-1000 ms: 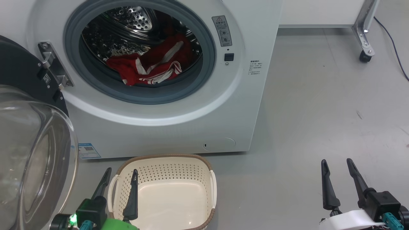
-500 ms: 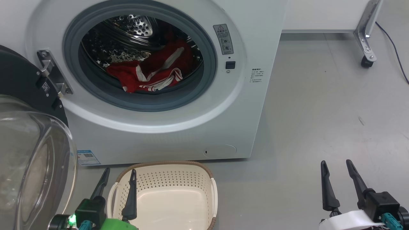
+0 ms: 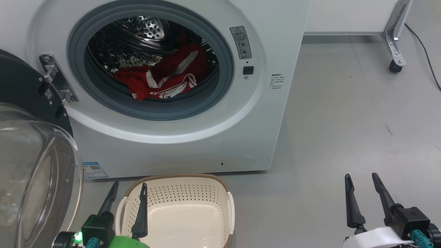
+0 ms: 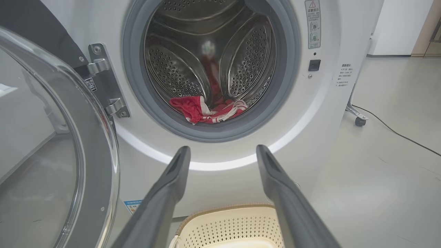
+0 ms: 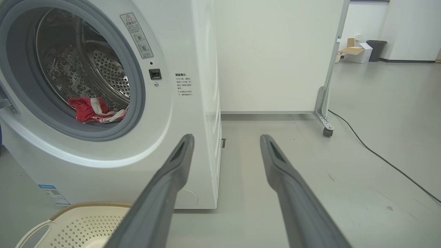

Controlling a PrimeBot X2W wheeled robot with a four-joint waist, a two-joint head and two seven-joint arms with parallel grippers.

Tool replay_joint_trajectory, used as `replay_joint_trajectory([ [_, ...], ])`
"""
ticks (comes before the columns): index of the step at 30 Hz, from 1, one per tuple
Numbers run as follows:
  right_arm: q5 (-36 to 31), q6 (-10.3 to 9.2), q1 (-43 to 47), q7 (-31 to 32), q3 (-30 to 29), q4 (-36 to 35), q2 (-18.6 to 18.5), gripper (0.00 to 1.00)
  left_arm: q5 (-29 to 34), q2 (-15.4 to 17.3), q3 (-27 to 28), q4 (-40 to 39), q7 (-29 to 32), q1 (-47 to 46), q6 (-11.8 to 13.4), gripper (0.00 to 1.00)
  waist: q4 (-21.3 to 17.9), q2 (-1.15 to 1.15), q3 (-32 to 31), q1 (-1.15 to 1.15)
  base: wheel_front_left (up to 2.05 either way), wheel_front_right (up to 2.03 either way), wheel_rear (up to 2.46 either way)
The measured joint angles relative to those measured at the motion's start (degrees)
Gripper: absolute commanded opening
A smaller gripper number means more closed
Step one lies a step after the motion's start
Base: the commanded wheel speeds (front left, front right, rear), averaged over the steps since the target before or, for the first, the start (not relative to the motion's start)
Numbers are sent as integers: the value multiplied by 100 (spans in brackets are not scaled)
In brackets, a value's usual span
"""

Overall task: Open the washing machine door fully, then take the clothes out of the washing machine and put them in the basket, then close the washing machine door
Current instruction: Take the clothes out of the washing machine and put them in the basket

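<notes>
The washing machine is seen standing on the grey floor, with its round opening turned toward the near side. The washing machine door is swung wide open to the left on its metal hinge, and its clear glass bowl bulges at the near left. The clothes are found inside the perforated steel drum, heaped at its bottom just behind the grey gasket; red fabric with white stripes is shown. The basket is set on the floor just in front of the machine, below the opening, and its cream bottom is shown bare. The left claw is held at the near left, by the basket's left handle, with its two fingers spread wide apart and nothing gripped between them. The right claw is held at the near right above the floor, well apart from the machine, likewise spread wide and empty. A blue label is stuck on the machine's lower left front. At the far right a castored metal leg and a dark cable are seen.
</notes>
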Motion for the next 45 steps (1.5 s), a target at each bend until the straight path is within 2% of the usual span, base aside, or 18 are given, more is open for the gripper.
replay_joint_trajectory([
  [12,-1,3,-2,0,-2,-33,1,100,-1,-2,-168,3,37,-133,-63,100,37,0,196,0,0,0,0],
  [24,-152,169,-172,0,180,-176,-2,100,-166,-43,-449,494,699,-1363,-397,100,-10,0,858,0,0,0,0],
  [37,-157,336,-792,0,537,-366,-21,100,-396,-66,-424,1255,1962,-3638,-747,100,-202,0,1861,0,0,0,0],
  [45,-37,379,-1222,0,888,-448,-37,100,-582,151,-247,1667,3025,-4919,-859,100,-408,0,2501,0,0,0,0],
])
